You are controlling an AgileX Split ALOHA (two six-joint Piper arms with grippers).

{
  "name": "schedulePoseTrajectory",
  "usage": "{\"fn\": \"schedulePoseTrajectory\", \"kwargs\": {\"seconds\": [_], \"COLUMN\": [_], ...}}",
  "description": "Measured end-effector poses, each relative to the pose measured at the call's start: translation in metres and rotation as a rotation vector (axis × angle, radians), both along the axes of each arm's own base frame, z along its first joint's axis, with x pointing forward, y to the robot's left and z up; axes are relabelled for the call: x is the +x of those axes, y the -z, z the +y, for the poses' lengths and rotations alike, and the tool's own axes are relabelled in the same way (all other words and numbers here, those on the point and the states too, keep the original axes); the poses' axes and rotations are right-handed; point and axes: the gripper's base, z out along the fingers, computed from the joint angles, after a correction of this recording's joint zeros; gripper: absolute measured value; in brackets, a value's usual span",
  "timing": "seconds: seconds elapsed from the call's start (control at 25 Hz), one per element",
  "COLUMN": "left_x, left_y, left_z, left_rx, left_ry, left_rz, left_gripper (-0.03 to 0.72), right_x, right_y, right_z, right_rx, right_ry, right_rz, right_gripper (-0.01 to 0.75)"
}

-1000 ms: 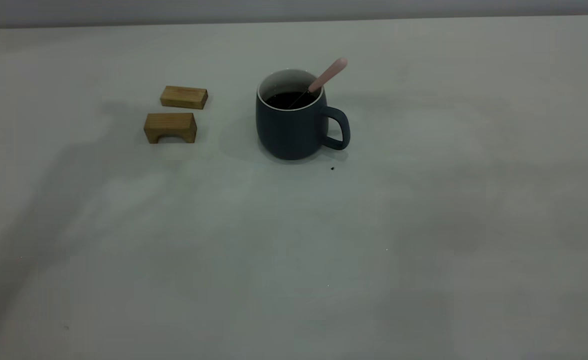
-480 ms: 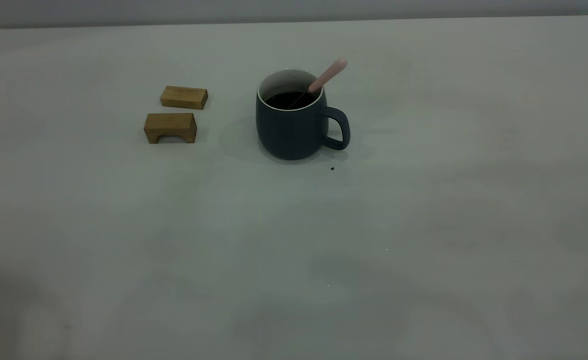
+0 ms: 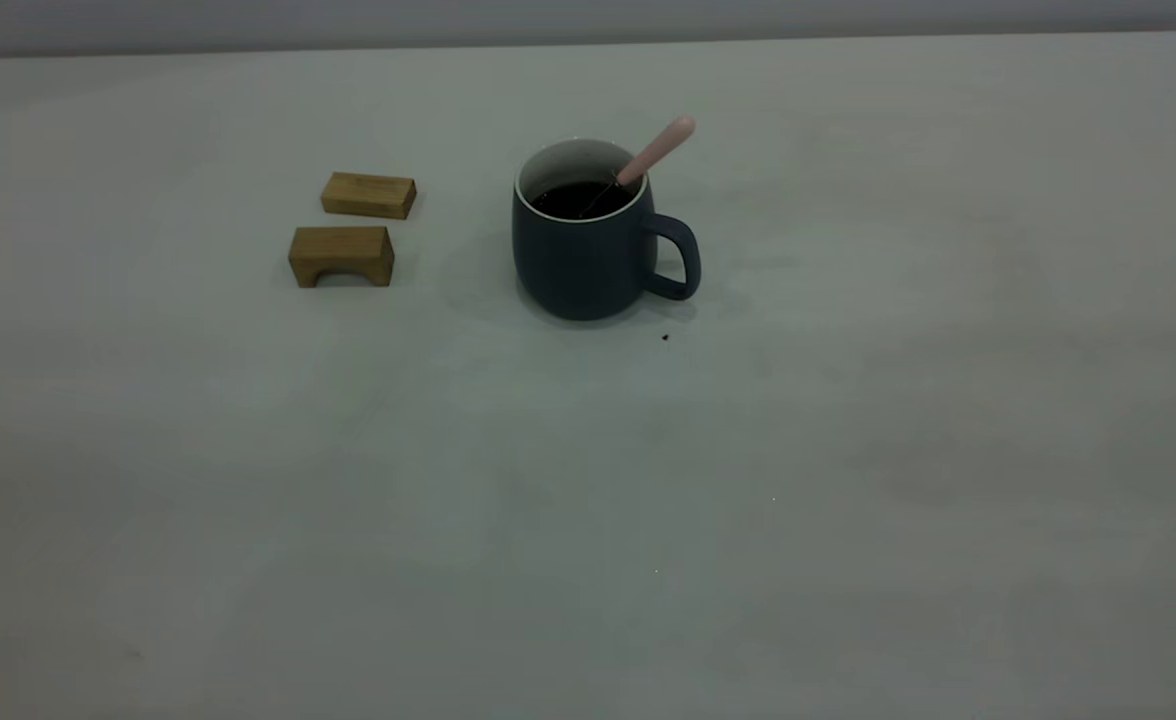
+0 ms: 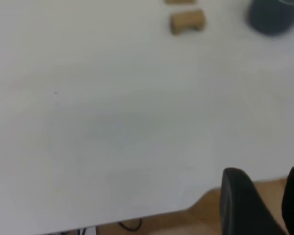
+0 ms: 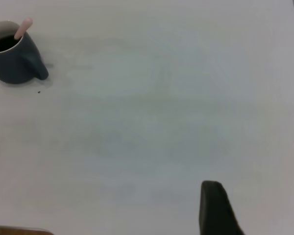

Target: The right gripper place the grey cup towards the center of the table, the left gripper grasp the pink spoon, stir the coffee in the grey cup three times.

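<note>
While the grey cup (image 3: 584, 240) is standing upright on the table (image 3: 848, 450), well apart from both sets of jaws, the pink spoon (image 3: 656, 150) is leaning inside it, its handle resting against the rim on the side where the cup's loop handle is sticking out. The spoon's metal neck is dipping into the coffee (image 3: 580, 199), which is lying flat and dark below the pale inner wall. A tiny dark speck (image 3: 665, 337) is sitting on the table just beside the cup's base, under the handle.

On the cup's other side, two wooden blocks are lying near each other but apart: a flat rectangular block (image 3: 368, 195) farther back and an arch-shaped block (image 3: 341, 255) in front of it. Nothing is lying between either gripper and the cup.

The left gripper (image 4: 263, 203) is hanging over the near table edge, its two dark fingers standing apart and holding nothing; the arch-shaped block and the cup are far off ahead of it. The right gripper (image 5: 255, 210) is hovering above bare table with its fingers spread wide and empty, the cup far away across the surface. The table is plain, matte and pale, with brown floor showing past its edge.
</note>
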Motion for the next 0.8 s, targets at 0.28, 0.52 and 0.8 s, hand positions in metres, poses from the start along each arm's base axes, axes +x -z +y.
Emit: {"fn": "schedulePoseTrajectory", "kwargs": {"seconds": [0.28, 0.52, 0.8], "left_x": [-0.007, -0.014, -0.014], "left_y": [0.010, 0.011, 0.011], "left_z": [0.001, 0.001, 0.001], "left_rx": [0.010, 0.007, 0.007], "left_ry": [-0.096, -0.098, -0.104], "left_rz": [-0.011, -0.059, -0.060], "left_gripper": [0.279, 0.278, 0.278], "right_x": [0.000, 0.000, 0.000], "right_y": [0.000, 0.000, 0.000], "right_z": [0.000, 0.000, 0.000], "right_rx": [0.000, 0.000, 0.000], "right_ry": [0.000, 0.000, 0.000], "right_rz": [0.000, 0.000, 0.000], "right_gripper": [0.438, 0.438, 0.438]}}
